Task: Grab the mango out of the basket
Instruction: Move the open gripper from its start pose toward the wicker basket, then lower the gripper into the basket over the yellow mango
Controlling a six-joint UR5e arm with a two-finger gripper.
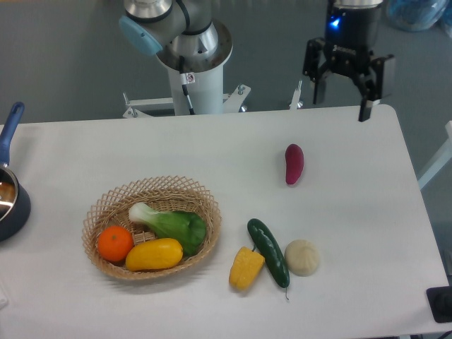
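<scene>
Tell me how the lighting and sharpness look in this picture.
Fixed camera: soft, even light, faint shadows beneath the glossy yellow oblong mango in the round woven wicker basket; a blue light glows above the open black gripper; overall focus slightly soft.

pan [8,191]: cut by left edge | black object [441,305]: cropped at right edge

Bright even overhead light, soft faint shadows, slightly soft focus throughout

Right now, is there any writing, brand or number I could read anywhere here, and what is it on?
No readable text anywhere.
Small sticker on the robot arm's white base: red mark, too small and blurred to read.
Basket, produce and table: no labels.
</scene>
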